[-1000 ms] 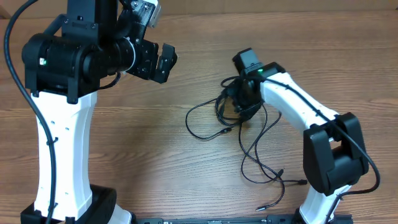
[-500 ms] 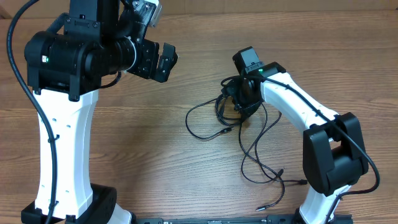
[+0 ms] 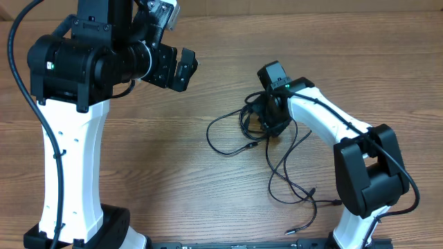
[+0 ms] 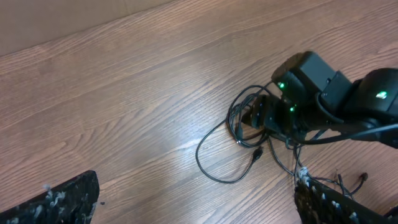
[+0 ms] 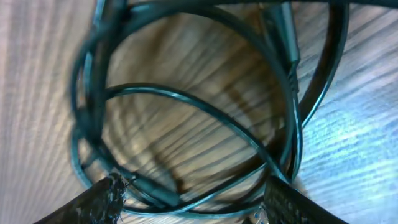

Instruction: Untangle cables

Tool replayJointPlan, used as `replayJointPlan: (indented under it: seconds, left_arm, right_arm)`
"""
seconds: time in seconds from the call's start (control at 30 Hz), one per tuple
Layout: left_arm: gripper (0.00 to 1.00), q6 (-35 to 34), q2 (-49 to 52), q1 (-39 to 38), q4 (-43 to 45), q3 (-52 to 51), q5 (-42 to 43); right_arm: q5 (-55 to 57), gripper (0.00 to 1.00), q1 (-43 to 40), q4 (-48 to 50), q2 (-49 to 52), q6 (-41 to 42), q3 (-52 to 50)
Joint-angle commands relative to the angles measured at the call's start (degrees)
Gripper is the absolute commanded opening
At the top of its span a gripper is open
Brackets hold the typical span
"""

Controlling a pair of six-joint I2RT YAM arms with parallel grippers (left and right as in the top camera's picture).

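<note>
Left gripper (image 3: 183, 67): raised at far left, fingers wide apart, empty. We judge it sits clear so right arm has room.

Cables (image 3: 248, 115): tight bundle right of centre, loose loops spilling left and near, plug ends trailing toward right arm base.

Right gripper (image 5: 194, 186): down on bundle, fingers (image 5: 102, 196) spread, coils between them, nothing pinched. We read this as lining up on one strand.

Table (image 3: 166, 173): wood grain, matte.

Room: plain tan strip past far edge, can't tell more.
</note>
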Motion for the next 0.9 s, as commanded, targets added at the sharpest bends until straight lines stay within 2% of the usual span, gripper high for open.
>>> replayJointPlan:
  seconds: [0.0,0.33,0.87]
  left_arm:
    - [1.00,-0.3,0.2,0.0,-0.2,-0.1,-0.5]
    - [1.00,-0.3,0.2,0.0,-0.7,-0.1,-0.5]
    - [1.00,-0.2,0.2,0.0,-1.0,-0.1,-0.5]
  right_arm:
    - [0.0,0.69,0.0,2.8,0.2,1.0,-2.5]
    - [-4.7,0.66,0.4,10.0,0.2,0.9,-3.5]
    - [-1.3,0.66,1.3,9.9,0.2,-1.0,-4.1]
